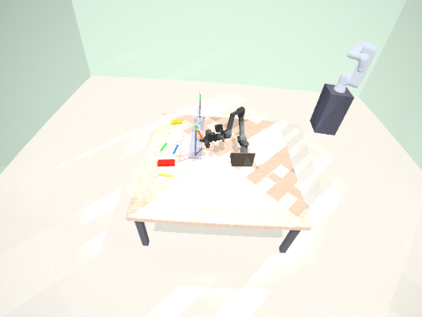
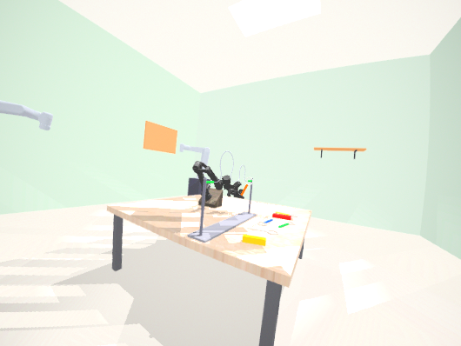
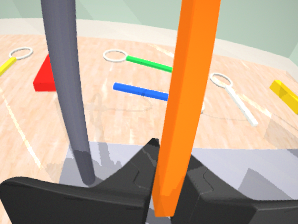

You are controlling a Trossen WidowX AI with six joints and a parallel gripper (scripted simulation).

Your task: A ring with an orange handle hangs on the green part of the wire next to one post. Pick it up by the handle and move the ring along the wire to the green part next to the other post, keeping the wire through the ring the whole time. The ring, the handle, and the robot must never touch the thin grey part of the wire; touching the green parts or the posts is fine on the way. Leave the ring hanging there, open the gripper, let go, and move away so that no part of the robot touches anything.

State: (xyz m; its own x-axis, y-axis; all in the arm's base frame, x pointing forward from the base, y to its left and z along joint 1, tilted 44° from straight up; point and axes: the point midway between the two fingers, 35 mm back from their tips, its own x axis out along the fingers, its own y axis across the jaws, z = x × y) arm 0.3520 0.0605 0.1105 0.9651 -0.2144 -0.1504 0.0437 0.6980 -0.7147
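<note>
Worktop spread out beneath the pincer, the broadest thing I could see around it. The black arm reached over from behind the pincer, bent high at its elbow. Just beyond the pincer lay the long grey base plate, with one post near the pincer and the other post farther off. Past the plate from the pincer were a red block and a yellow block, well apart. Smaller yet, the orange handle was clamped in the pincer near its lower end and slanted upward. Blue and green sticks lay beyond. Smallest, the ring sat above the pincer, at the green part beside the nearer post; whether the wire ran through it, I could not tell.
</note>
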